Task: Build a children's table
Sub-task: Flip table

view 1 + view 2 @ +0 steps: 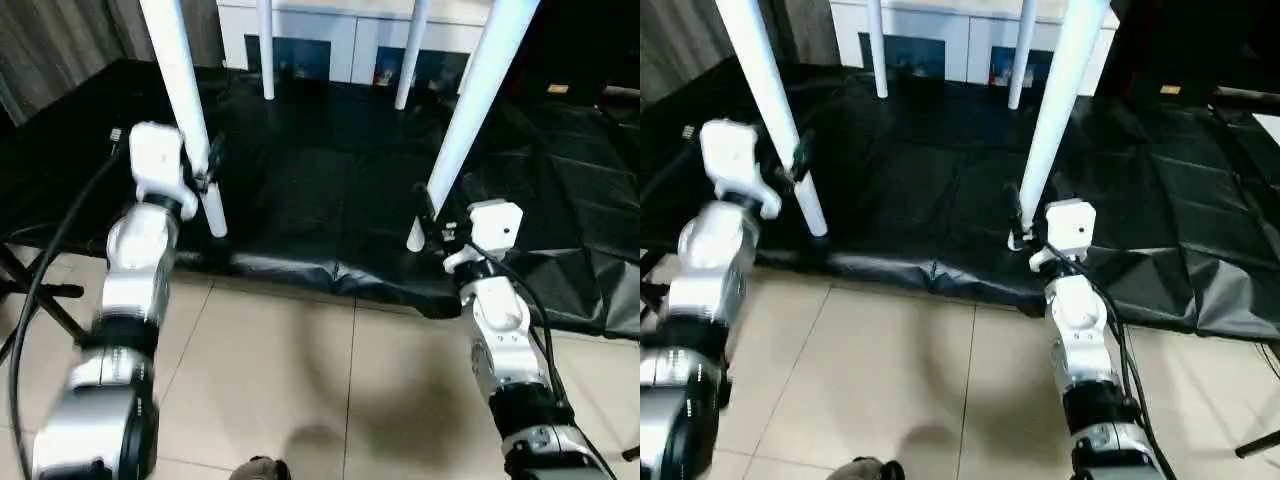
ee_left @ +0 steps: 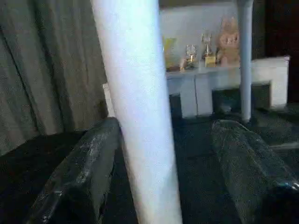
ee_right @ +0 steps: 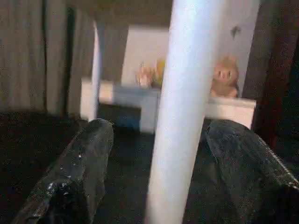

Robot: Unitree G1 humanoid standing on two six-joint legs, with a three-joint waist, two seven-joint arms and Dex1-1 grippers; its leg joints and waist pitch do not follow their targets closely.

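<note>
Table's standing on all four legs on the black mat (image 1: 330, 190), top is out of frame above. Near left leg (image 1: 185, 110) and near right leg (image 1: 470, 110) come down to the mat's front edge; the two far legs (image 1: 266, 50) stand back by the white cabinet (image 1: 340, 40). Left gripper (image 2: 163, 172) sits around the near left leg low down, fingers (image 2: 79, 172) spread wide either side of the tube with a gap showing on both sides, so not clamping. Right gripper (image 3: 159, 172) same story on the near right leg: black fingers (image 3: 79, 172) well apart, leg between them, nothing gripped. So both hands are wide and holding nothing, just bracketing the legs near the feet. My read: assembly looks done, this is the release after setting the table upright. Can't confirm the legs are fully seated in the corner sockets since those aren't visible. Next move probably needs both arms to pull straight back toward the robot, keeping the fingers clear of the tubes so neither leg gets nudged and the table doesn't skid on the mat.
</note>
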